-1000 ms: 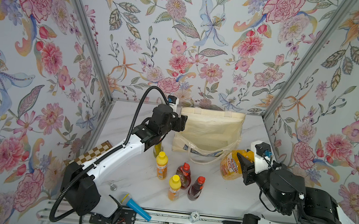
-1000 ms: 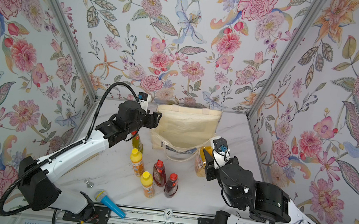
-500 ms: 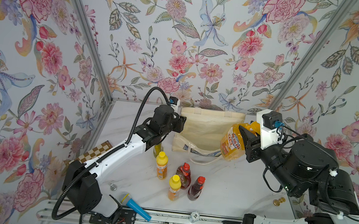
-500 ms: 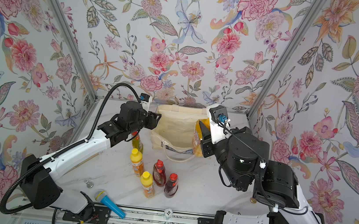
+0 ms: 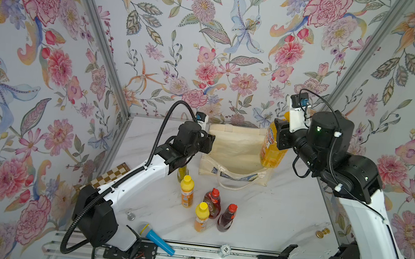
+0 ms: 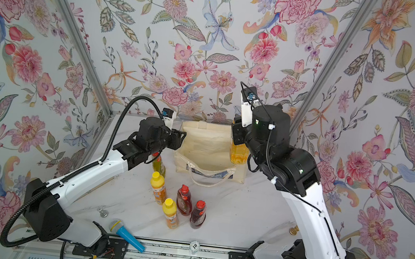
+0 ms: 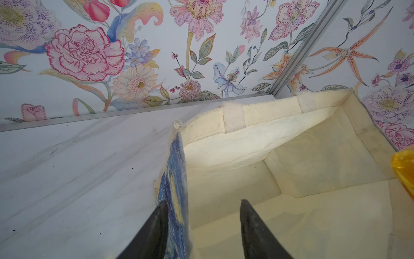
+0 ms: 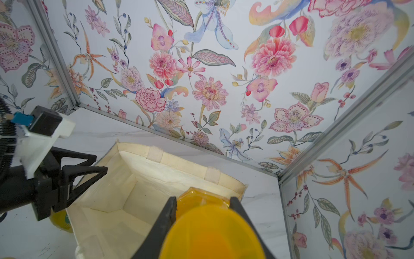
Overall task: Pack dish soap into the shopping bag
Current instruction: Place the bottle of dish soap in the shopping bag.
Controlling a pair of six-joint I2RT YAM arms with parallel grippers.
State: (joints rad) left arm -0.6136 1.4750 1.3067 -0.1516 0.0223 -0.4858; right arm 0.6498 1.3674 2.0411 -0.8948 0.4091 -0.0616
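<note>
fig. loading the big bottle, largest item first.

(a) shopping bag (image 5: pixel 237 141): it stands open-mouthed between my two grippers, and both wrist views show it empty inside. my left gripper (image 7: pixel 202 201) straddles the blue-printed side wall, one finger outside and one inside. its jaws are roughly half apart and not pinching the cloth. i judge it sits there to keep that wall from folding into the mouth.

(b) big orange pump bottle (image 5: pixel 272 148): it is clamped between the fingers of my right gripper (image 8: pixel 203 199) and hangs below it. it is over the side of the mouth farthest from the left gripper. the long axis is near vertical with a slight lean, base pointing down toward the bag floor and pump end up by the wrist. i judge the high grip is meant to let the base enter first. i cannot tell whether the base has cleared the rim.

(c) the five bottles left stand upright on the table (image 5: pixel 271 209), caps up, in front of and below both grippers. there are two yellow-capped bottles (image 5: pixel 186 191) and two dark red bottles (image 5: pixel 212 202). the slim yellow-green bottle (image 5: pixel 183 171) is under the left arm.

(d) blue toy microphone (image 5: pixel 154 237): it lies at the table's near edge, well apart from both grippers. it is not for packing.
</note>
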